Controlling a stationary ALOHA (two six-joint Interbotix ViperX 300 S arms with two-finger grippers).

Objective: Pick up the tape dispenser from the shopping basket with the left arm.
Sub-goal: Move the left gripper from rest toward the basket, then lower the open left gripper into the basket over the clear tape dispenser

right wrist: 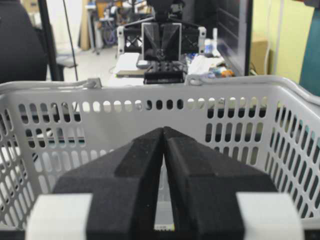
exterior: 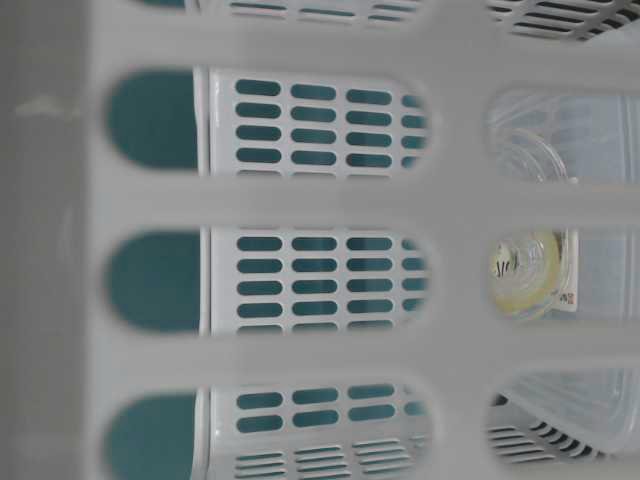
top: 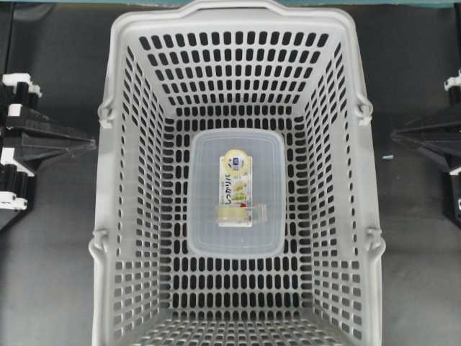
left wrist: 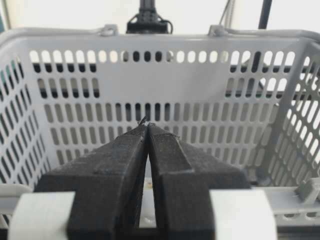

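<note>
The tape dispenser (top: 238, 189), a clear dispenser with a round cream-yellow tape roll on a white printed card, lies on a translucent container in the middle of the light-grey shopping basket (top: 108, 79). It also shows through a wall slot in the table-level view (exterior: 525, 272). My left gripper (top: 92, 143) is shut and empty outside the basket's left wall, level with the rim. In the left wrist view its tips (left wrist: 147, 125) meet in front of the basket's far wall (left wrist: 200, 90). My right gripper (top: 395, 135) is shut and empty outside the right wall, and it points at the basket (right wrist: 240, 100) in the right wrist view (right wrist: 163, 129).
The translucent rounded-rectangle container (top: 209, 234) covers the middle of the basket floor under the dispenser. The basket's high slotted walls and hinged handle clips (top: 106, 113) stand between both grippers and the dispenser. A dark table surface (top: 43, 259) surrounds the basket.
</note>
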